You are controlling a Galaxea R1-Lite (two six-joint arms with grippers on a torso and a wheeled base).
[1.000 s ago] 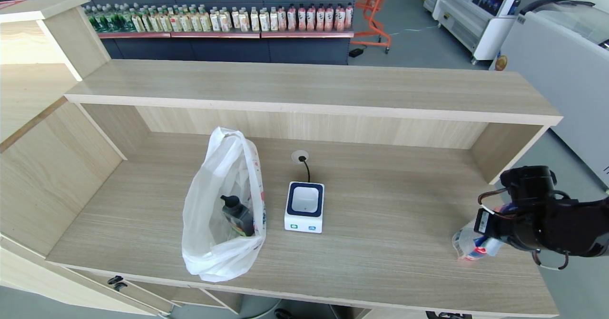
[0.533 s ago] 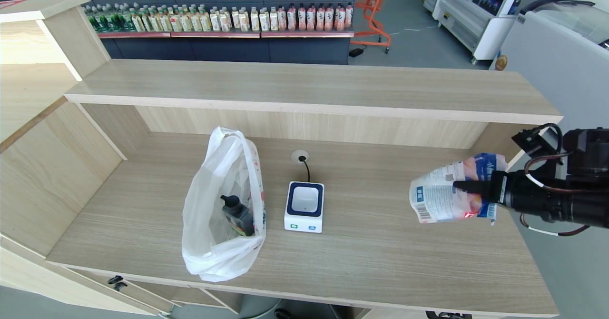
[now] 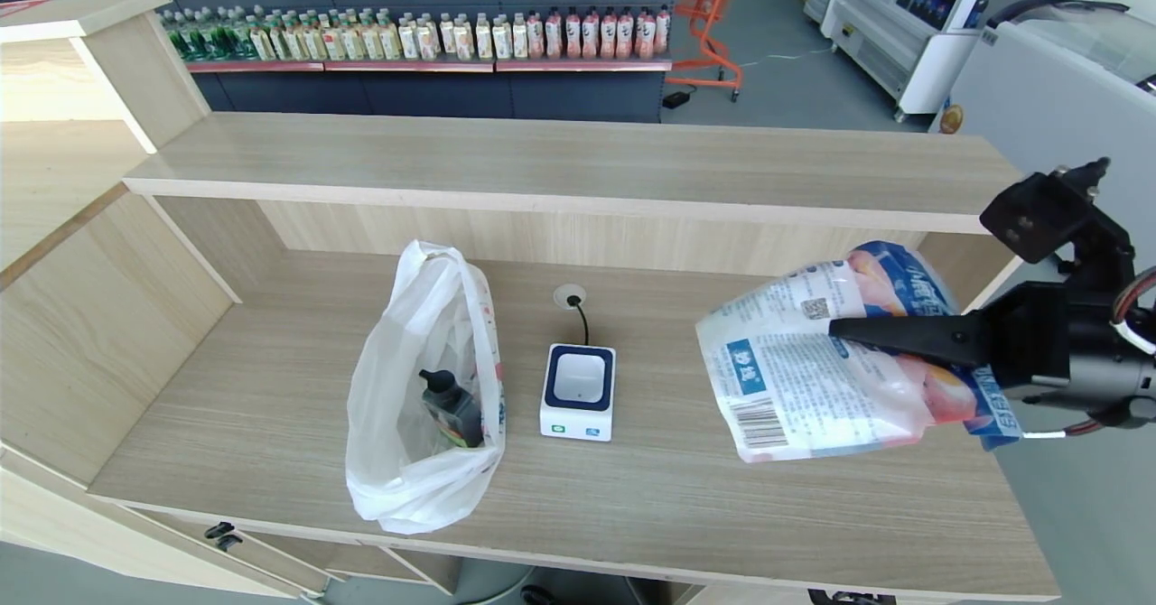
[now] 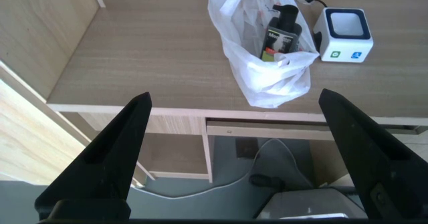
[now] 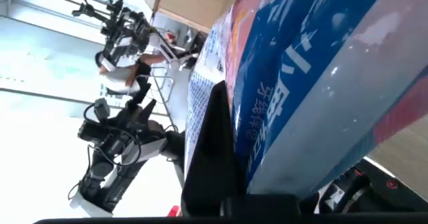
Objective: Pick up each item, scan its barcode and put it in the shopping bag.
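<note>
the packet [image 3: 813, 361] was held above the surface [image 3: 722, 497] at the right of the head view, clamped in the right gripper [image 3: 849, 332]. one of its dark fingers [image 3: 903, 334] was laid across the packet's printed face; the other was hidden behind it. the packet was tilted, with a barcode [image 3: 757, 424] seen at its lower left corner. in the right wrist view the packet [image 5: 321, 83] was seen pressed against a finger [image 5: 214, 150].

the scanner [image 3: 579, 391] was set at the centre of the surface, well apart from the packet and to its left. the shopping bag [image 3: 420, 388] was stood just left of the scanner, its mouth open, with a dark bottle [image 3: 449, 406] inside it.

in the left wrist view the left gripper [image 4: 234, 97] was seen with its fingers [image 4: 127, 137] wide apart and nothing between them, held out in front of the surface's near edge. the bag [image 4: 267, 57], the bottle [image 4: 281, 33] and the scanner [image 4: 344, 35] were seen beyond it.
</note>
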